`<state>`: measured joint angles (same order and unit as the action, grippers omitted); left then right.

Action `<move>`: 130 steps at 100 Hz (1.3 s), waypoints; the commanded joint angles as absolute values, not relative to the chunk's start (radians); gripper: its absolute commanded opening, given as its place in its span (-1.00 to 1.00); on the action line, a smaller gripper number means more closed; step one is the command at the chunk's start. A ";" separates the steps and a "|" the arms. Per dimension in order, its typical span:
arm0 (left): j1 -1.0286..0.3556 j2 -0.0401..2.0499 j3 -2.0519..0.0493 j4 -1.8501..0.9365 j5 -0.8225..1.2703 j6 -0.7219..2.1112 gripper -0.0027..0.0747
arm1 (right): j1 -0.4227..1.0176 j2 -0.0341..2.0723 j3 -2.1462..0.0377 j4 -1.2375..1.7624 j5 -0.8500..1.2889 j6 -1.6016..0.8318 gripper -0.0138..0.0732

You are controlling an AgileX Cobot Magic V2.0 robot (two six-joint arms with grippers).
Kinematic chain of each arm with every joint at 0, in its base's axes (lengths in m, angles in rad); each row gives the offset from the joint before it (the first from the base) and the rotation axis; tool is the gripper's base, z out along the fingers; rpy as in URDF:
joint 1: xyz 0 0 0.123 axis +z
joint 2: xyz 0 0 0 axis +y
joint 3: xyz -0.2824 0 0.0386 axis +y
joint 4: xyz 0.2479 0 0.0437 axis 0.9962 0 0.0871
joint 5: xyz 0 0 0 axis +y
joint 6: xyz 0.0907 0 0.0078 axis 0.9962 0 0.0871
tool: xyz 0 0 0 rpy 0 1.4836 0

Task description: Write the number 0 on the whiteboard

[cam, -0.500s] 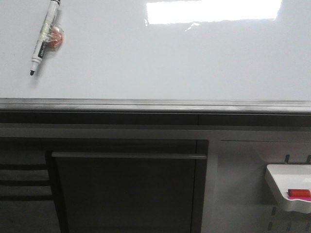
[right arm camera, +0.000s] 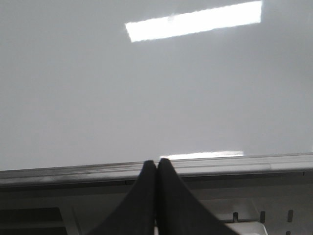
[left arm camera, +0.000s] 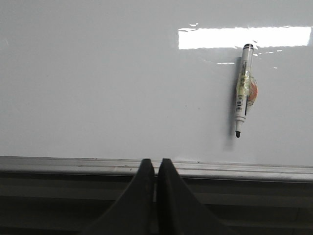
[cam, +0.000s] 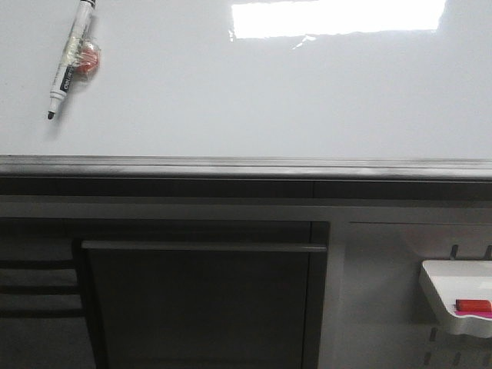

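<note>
Nothing has moved since the earlier front picture; the marker sits exactly where it did. Nearest, the left gripper (left arm camera: 156,169) has its two dark fingers pressed together, holding nothing. The right gripper (right arm camera: 156,169) is likewise closed and empty. Lower right, a small white tray (cam: 438,296) holds a red eraser (cam: 473,306). Beyond, the whiteboard (cam: 254,100) stands above its grey lower edge, bare of any drawn 0. A marker (cam: 69,58) clings to its upper left, tip downward, uncapped.

One whiteboard (cam: 231,92), one marker (cam: 71,60), one tray (cam: 453,296), possibly one eraser (cam: 473,306).
</note>
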<state>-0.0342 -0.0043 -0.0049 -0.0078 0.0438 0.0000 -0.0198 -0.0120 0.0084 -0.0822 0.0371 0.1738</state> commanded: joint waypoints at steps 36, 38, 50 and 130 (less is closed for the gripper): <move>-0.031 -0.028 0.020 -0.008 -0.027 -0.012 -0.98 | -0.022 -0.028 0.022 -0.096 -0.041 0.170 -0.85; -0.031 -0.028 0.020 -0.008 -0.027 -0.012 -0.98 | -0.022 -0.028 0.022 -0.096 -0.041 0.170 -0.85; -0.031 -0.028 0.020 -0.008 -0.047 -0.012 -0.98 | -0.022 -0.028 0.022 -0.096 -0.046 0.170 -0.85; -0.031 0.092 -0.355 -0.056 0.105 -0.012 -0.98 | -0.022 0.271 -0.506 -0.061 0.448 -0.037 -0.85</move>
<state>-0.0342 0.0361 -0.2633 -0.0453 0.0890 0.0000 -0.0198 0.1709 -0.3927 -0.0542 0.4213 0.0656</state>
